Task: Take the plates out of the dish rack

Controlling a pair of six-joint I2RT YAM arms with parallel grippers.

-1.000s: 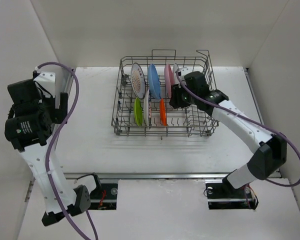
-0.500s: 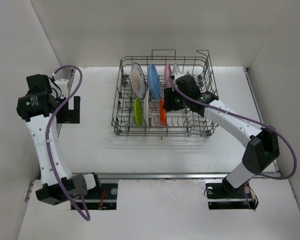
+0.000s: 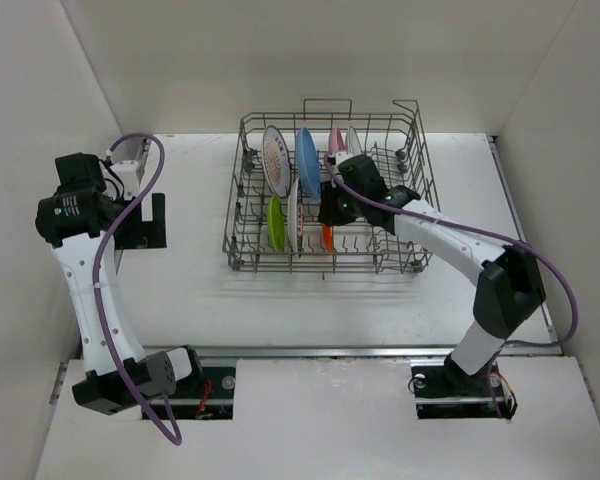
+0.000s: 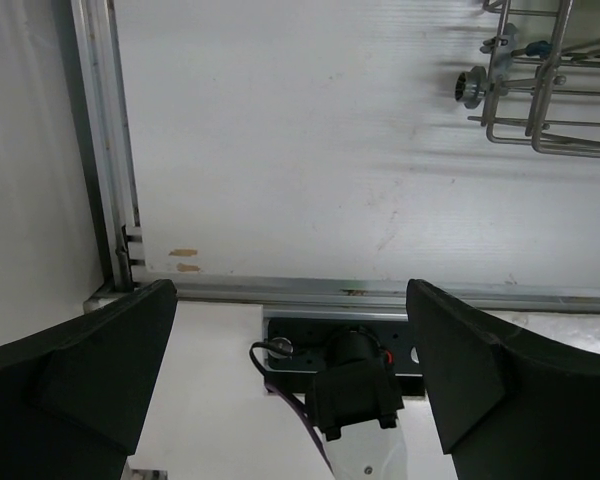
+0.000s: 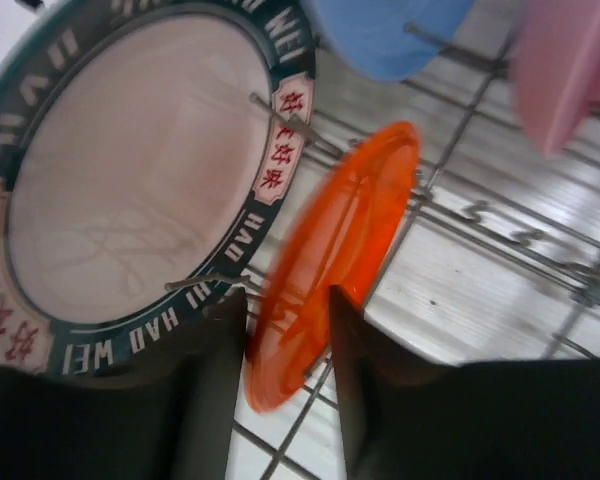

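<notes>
The dish rack [image 3: 380, 255] stands at the table's back middle. Upright in it are a patterned white plate [image 3: 276, 160], a blue plate [image 3: 308, 160], a pink plate [image 3: 336, 143], a lime green plate [image 3: 276, 226] and an orange plate [image 3: 326, 239]. My right gripper [image 3: 331, 208] reaches down into the rack. In the right wrist view its fingers [image 5: 205, 385] stand on either side of the orange plate [image 5: 345, 235], partly closed, beside a large lettered plate [image 5: 130, 190]. My left gripper [image 3: 142, 222] hangs wide open and empty near the table's left edge, with its fingers [image 4: 80, 370] far apart.
White walls close in the table on the left, back and right. A metal rail [image 4: 380, 295] runs along the near edge, with the left arm's base [image 4: 355, 385] below it. A corner of the rack [image 4: 550, 90] shows at the upper right of the left wrist view.
My right gripper has moved left and down from the pink plate to the orange plate, and its fingers have narrowed. The left arm swung down toward the table, then held still.
</notes>
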